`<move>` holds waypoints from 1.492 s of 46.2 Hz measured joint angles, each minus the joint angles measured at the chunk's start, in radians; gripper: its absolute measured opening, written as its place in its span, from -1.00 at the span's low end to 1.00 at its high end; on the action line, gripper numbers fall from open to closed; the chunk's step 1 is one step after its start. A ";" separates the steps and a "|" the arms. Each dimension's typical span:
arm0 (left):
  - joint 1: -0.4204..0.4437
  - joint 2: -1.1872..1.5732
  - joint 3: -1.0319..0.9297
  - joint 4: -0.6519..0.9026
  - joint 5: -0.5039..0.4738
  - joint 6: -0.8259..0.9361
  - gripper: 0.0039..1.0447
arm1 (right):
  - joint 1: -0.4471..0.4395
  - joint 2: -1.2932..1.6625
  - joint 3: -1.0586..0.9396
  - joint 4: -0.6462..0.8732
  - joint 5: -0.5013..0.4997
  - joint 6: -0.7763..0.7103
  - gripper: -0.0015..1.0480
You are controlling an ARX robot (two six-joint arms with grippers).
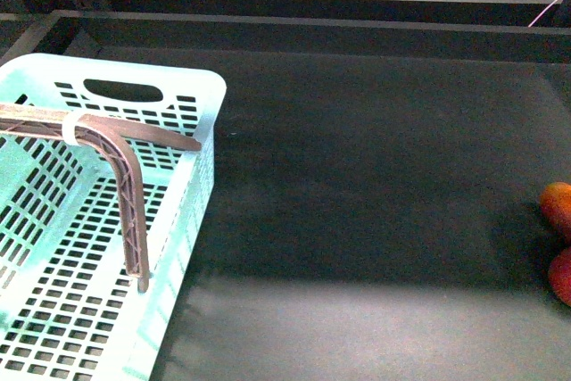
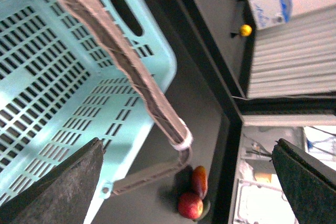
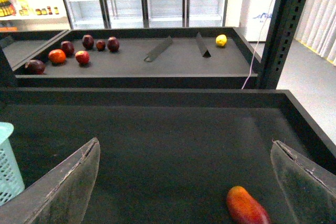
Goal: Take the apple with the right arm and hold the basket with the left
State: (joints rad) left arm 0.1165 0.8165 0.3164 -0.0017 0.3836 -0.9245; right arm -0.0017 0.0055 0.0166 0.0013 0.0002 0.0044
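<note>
The apple [image 1: 562,276] sits low at the right edge of the front view, partly cut off. It is round and red. I think it is hard, not heavy, and has smooth skin that may slip. A good place to hold it is across its fat middle, gently, so it does not bruise or roll. An orange fruit [image 1: 556,207] lies just beside it, so the gripper could bump that.

The right gripper [image 3: 185,161] is wide open and holds nothing.

The basket [image 1: 152,67] is at the left of the front view. It looks light and bendy. The left gripper [image 2: 184,141] has its grey pads far apart. The brown bar over the basket is its handle. I cannot tell if the gripper touches it.
</note>
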 joint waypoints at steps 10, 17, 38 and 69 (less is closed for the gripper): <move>-0.114 0.347 0.129 0.084 -0.216 -0.139 0.87 | 0.000 0.000 0.000 0.000 0.000 0.000 0.83; -0.145 0.541 0.221 0.116 -0.306 -0.235 0.87 | 0.000 0.000 0.000 0.000 0.000 0.000 0.83; -0.129 0.745 0.340 0.179 -0.320 -0.282 0.57 | 0.000 0.000 0.000 0.000 0.000 0.000 0.83; -0.154 0.721 0.366 0.089 -0.324 -0.288 -0.88 | 0.000 0.000 0.000 0.000 0.000 0.000 0.83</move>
State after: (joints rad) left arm -0.0380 1.5375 0.6827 0.0868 0.0593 -1.2121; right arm -0.0017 0.0055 0.0166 0.0013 0.0002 0.0044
